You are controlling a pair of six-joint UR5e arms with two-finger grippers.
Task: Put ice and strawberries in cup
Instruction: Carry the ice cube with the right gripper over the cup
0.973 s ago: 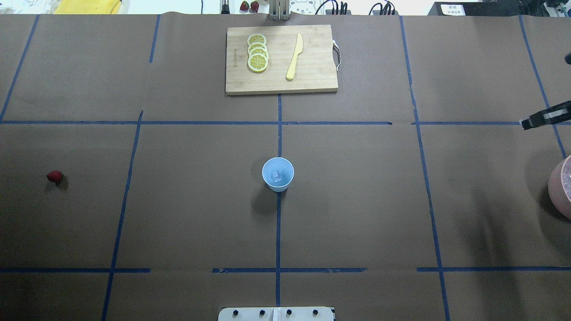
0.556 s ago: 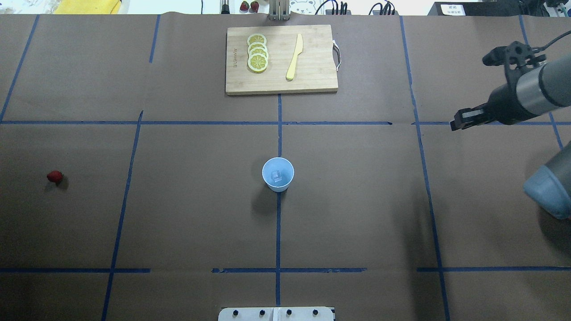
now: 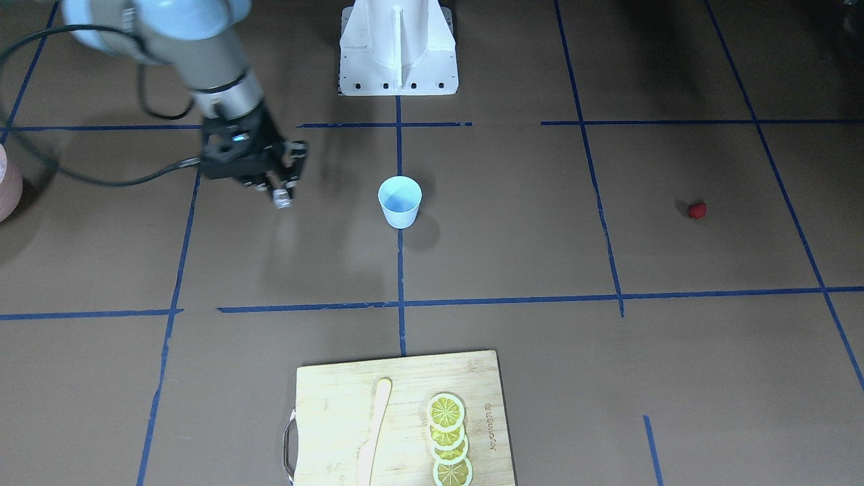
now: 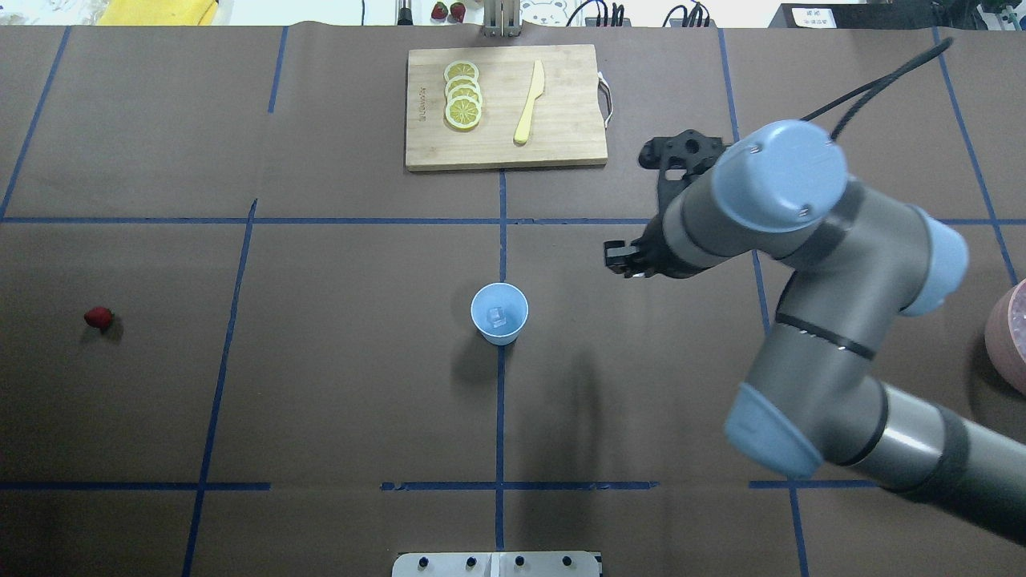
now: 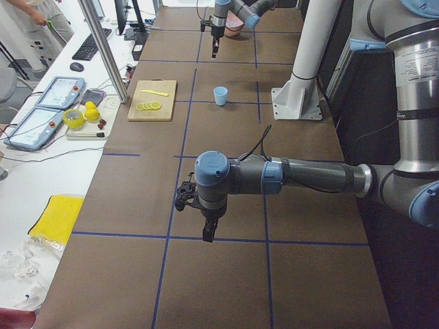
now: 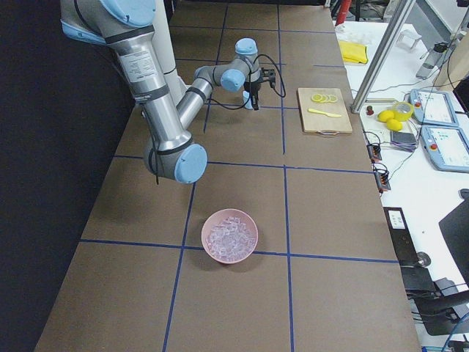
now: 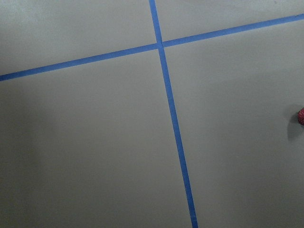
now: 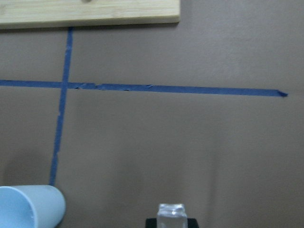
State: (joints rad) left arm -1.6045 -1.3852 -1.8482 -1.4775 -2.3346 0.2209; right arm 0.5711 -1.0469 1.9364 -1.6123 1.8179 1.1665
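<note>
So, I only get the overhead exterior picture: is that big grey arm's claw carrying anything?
Observer: Yes, front-facing view: the right gripper pinches a small clear ice cube.
Visitor: Where do cubes come from?
Observer: The right side view shows the pinkish round bowl piled with them.
Visitor: And the other arm?
Observer: The left gripper hangs above the brown table, at its left end, outside your picture.

Brown paper-covered table (image 4: 321,401) gridded with blue tape lines (image 4: 500,240) | long white side bench (image 5: 27,171) alongside, holding two grey touchscreen pendants (image 5: 60,92), a black keyboard (image 5: 90,46) and a folded yellow cloth (image 5: 58,216) | silver metal post (image 5: 104,51) rising at bench edge | even light, soft shadows
</note>
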